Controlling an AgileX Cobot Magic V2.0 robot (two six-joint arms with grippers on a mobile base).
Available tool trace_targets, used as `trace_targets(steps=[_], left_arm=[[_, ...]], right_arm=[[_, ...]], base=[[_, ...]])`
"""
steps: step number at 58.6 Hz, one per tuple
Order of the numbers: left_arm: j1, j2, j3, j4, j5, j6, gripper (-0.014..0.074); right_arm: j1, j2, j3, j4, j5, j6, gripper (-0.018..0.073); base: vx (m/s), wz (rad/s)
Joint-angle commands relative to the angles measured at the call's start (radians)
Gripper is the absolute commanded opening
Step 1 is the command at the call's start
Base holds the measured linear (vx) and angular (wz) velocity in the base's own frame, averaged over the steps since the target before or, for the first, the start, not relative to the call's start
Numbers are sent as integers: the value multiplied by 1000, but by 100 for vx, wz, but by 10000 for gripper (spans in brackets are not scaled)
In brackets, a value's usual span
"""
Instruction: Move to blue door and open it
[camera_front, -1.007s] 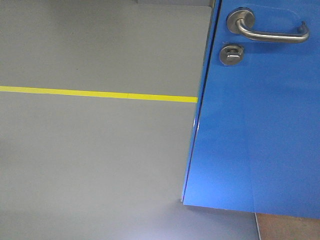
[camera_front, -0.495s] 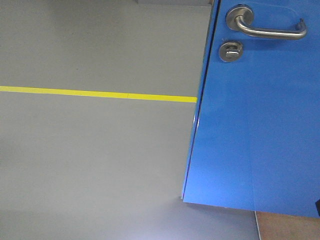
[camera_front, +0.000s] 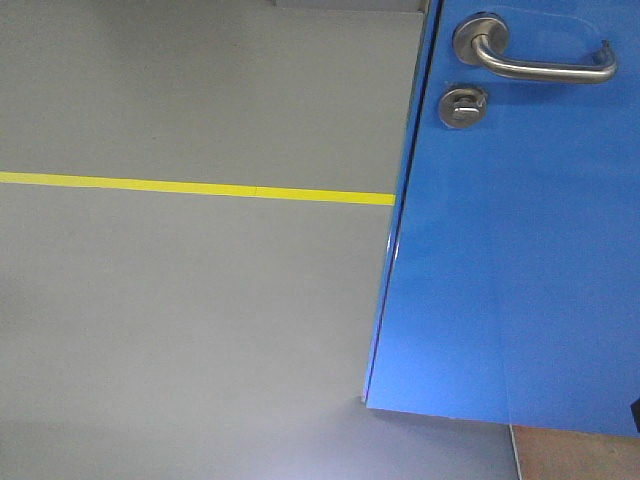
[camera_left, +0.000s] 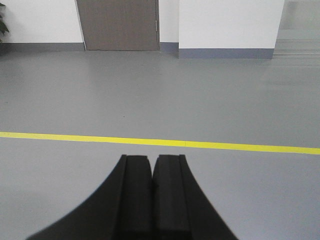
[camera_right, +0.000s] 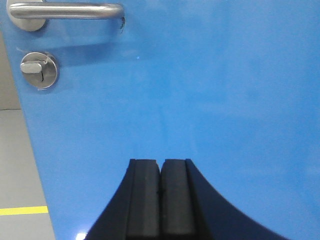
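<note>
The glossy blue door (camera_front: 510, 250) fills the right half of the front view, swung ajar, its free edge running down the middle. Its silver lever handle (camera_front: 540, 62) sits at the top right, with a round lock (camera_front: 462, 106) just below. In the right wrist view the blue door (camera_right: 200, 90) fills almost the whole frame, with the lever handle (camera_right: 65, 10) and round lock (camera_right: 39, 70) at upper left. My right gripper (camera_right: 161, 162) is shut, empty, pointing at the door panel below and right of the handle. My left gripper (camera_left: 152, 157) is shut, empty, facing open floor.
Grey floor (camera_front: 190, 320) with a yellow tape line (camera_front: 200, 188) stretches left of the door. The left wrist view shows the same yellow line (camera_left: 200, 144), a brown closed door (camera_left: 120, 25) and white walls (camera_left: 230, 22) far off. Brownish flooring (camera_front: 575, 455) shows under the blue door.
The view shifts only a few pixels; the handle sits slightly lower than half a second ago. Both grippers show no earlier frames.
</note>
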Motion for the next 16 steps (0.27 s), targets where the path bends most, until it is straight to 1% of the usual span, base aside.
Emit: trace_targets(steps=[1, 16], left_arm=[[-2, -12, -27, -2, -85, -7, 73], [-2, -12, -27, -2, -85, -7, 73]], right_arm=[[-2, -11, 1, -4, -80, -1, 8], [-2, -11, 1, -4, -80, -1, 8]], base=[[0, 0], [0, 0]])
